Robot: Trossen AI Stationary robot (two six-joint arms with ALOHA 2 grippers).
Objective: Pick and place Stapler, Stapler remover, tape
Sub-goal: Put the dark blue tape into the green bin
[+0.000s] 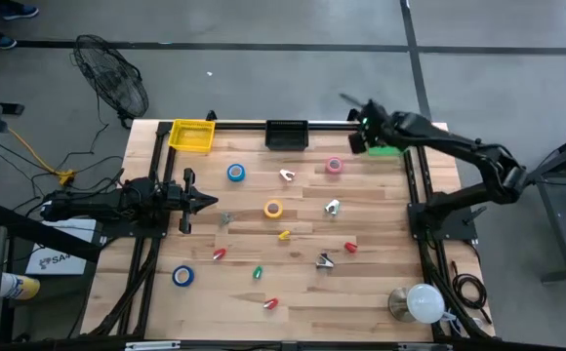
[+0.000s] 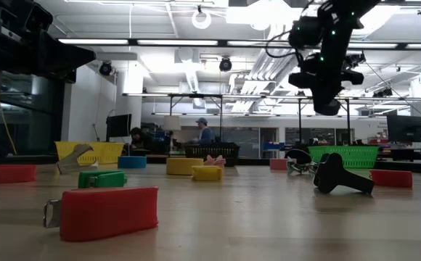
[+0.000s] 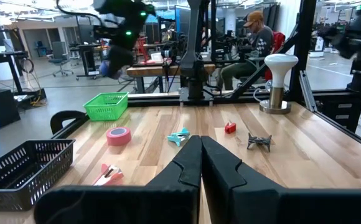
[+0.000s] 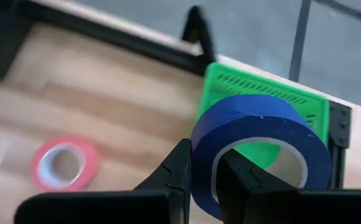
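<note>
My right gripper (image 1: 358, 139) hangs over the table's far right corner, above the green basket (image 1: 387, 149), shut on a blue tape roll (image 4: 261, 146). In the low view it (image 2: 325, 98) is high over that basket (image 2: 345, 155). My left gripper (image 1: 205, 202) waits shut near the left edge, fingers (image 3: 200, 163) level and touching nothing. On the table lie a pink roll (image 1: 334, 165), a yellow roll (image 1: 273, 209) and two blue rolls (image 1: 235, 173) (image 1: 182, 276). Red staplers (image 1: 219, 253) (image 1: 350, 248) and metal staple removers (image 1: 332, 206) (image 1: 324, 259) lie among them. My right gripper pinches the wall of the blue tape roll (image 4: 204, 155), with one finger (image 4: 175, 167) outside the ring and one (image 4: 238, 175) inside its open centre. The roll is lifted clear, over the green basket (image 4: 264, 96).
A yellow basket (image 1: 192, 135) and a black basket (image 1: 286, 134) stand along the far edge. A white-headed lamp (image 1: 420, 302) stands at the near right corner. Yellow (image 1: 284, 234) and green (image 1: 258, 272) staplers lie mid-table. A floor fan (image 1: 112, 78) stands beyond the far left corner.
</note>
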